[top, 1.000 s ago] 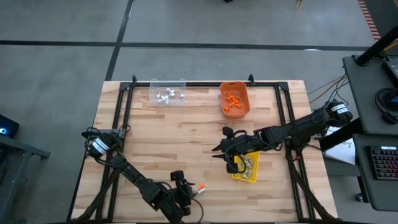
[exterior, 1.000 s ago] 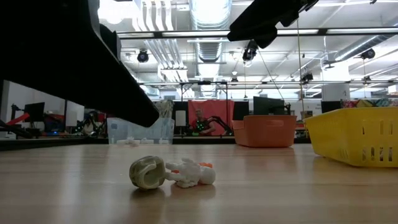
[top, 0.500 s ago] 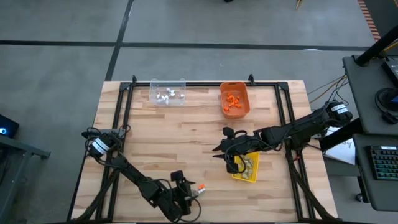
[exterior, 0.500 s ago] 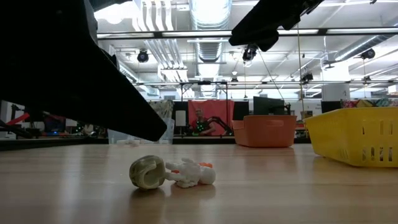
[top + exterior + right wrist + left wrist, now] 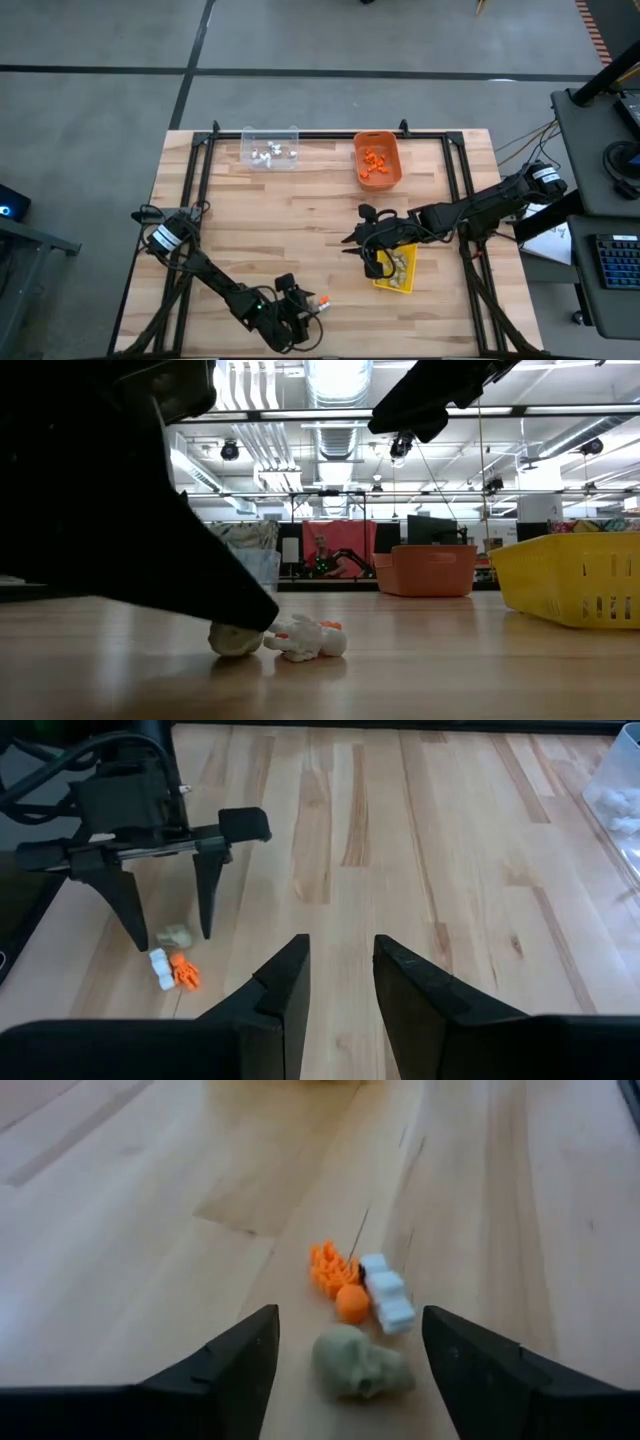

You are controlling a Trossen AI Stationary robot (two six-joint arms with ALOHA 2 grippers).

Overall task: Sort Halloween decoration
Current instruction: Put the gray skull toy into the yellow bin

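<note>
Three Halloween decoration trinkets lie close together near the table's front edge: a tan-grey skull, an orange piece and a white piece. My left gripper stands open low over them, with one finger on each side of the skull and a gap to it on both sides. In the low view its dark finger hides part of the skull. My right gripper hangs open with nothing between its fingers, high up by the far end of the yellow bin.
A clear bin with white pieces and an orange bin with orange pieces stand at the table's far edge. The yellow bin holds tan pieces. Bare wood lies between the bins and the trinkets.
My left gripper has sunk toward the table over the trinkets. In the low view its dark finger now stands in front of the skull, which showed whole before. The trinkets have stayed in place.
</note>
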